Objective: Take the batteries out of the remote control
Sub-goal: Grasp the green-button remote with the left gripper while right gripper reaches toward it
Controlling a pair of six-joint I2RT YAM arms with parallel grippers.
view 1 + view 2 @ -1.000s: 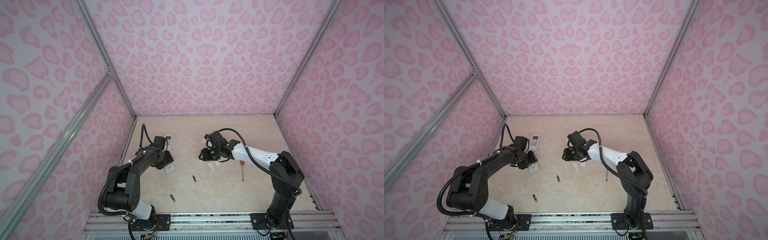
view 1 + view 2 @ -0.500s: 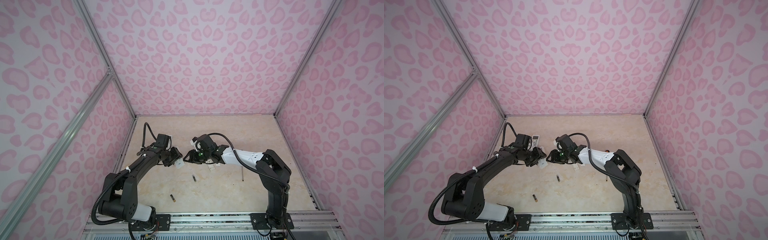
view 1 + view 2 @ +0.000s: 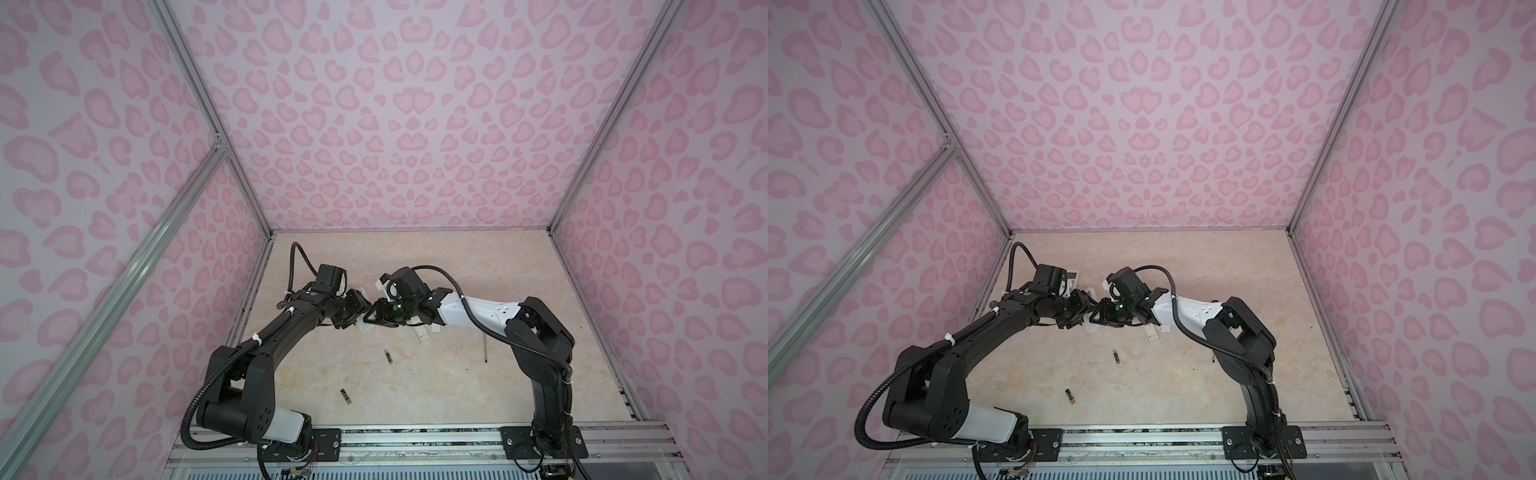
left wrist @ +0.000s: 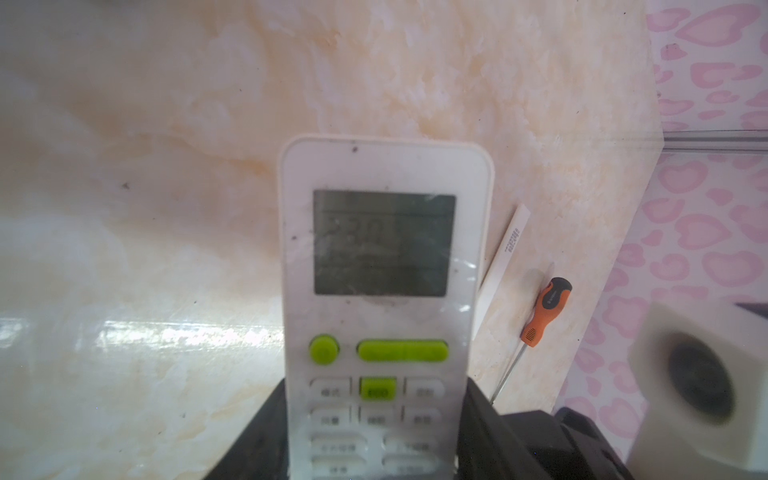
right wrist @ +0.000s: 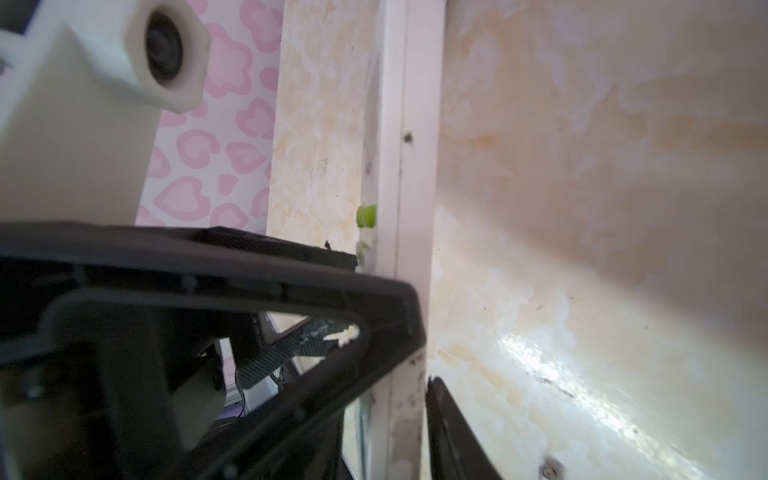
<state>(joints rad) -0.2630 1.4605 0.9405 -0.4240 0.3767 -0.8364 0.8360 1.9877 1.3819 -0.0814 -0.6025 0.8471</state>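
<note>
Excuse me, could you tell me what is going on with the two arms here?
The left gripper holds a white remote off the table, button side toward its wrist camera. The right gripper meets it mid-table, its jaws on either side of the remote's edge; whether they have clamped is unclear. Two black batteries lie loose on the table, with a white cover plate and an orange-handled screwdriver nearby. The remote's back is hidden, so I cannot tell if any remain inside.

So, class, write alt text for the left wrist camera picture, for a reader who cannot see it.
A white remote with a grey screen and lime green buttons is gripped in the left pincer, above a marbled table. On the table lie a flat white strip and an orange-handled screwdriver.
</note>
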